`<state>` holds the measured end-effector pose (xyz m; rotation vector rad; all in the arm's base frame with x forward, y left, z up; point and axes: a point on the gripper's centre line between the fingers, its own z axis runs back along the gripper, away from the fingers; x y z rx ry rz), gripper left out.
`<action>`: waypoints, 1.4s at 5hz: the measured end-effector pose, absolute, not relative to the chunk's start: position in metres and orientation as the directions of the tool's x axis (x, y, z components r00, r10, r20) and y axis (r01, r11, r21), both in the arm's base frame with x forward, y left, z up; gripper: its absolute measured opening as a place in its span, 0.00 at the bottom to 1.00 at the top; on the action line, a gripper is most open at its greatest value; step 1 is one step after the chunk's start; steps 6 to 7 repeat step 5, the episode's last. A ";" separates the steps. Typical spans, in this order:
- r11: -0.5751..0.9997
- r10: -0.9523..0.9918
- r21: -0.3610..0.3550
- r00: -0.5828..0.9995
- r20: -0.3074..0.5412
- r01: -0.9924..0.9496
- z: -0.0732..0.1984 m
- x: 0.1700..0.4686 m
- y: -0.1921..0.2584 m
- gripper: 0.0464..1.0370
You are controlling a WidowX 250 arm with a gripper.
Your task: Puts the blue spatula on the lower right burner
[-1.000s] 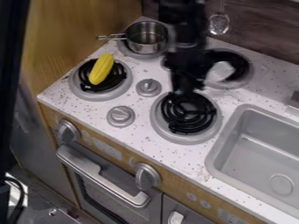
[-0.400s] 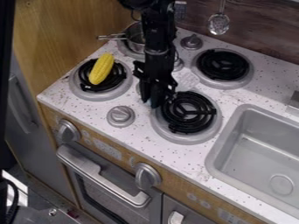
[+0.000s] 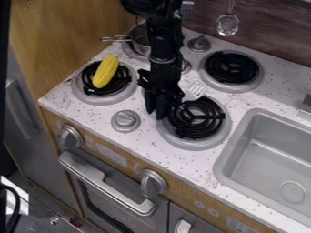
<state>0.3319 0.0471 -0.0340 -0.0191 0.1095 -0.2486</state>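
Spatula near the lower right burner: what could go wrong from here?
1. The slotted head of the spatula sits by the upper edge of the lower right burner, not over its middle; a release here could leave it partly on the counter.
2. The gripper hangs at that burner's left side and hides the handle, so the grip can't be confirmed; the spatula might slip or twist.
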 end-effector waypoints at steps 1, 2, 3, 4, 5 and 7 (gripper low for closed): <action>0.966 -0.258 -0.029 0.961 -0.099 0.256 -0.035 0.332 0.044 0.29; 0.964 -0.266 -0.030 0.958 -0.107 0.265 -0.035 0.332 0.039 0.60; 0.969 -0.244 -0.009 0.958 -0.153 0.245 -0.027 0.331 0.040 0.88; 0.979 -0.186 0.063 0.974 -0.129 0.195 0.007 0.336 0.043 0.96; 0.984 -0.170 0.040 0.981 -0.092 0.174 0.019 0.338 0.039 0.96; 0.984 -0.170 0.040 0.981 -0.092 0.174 0.019 0.338 0.039 0.96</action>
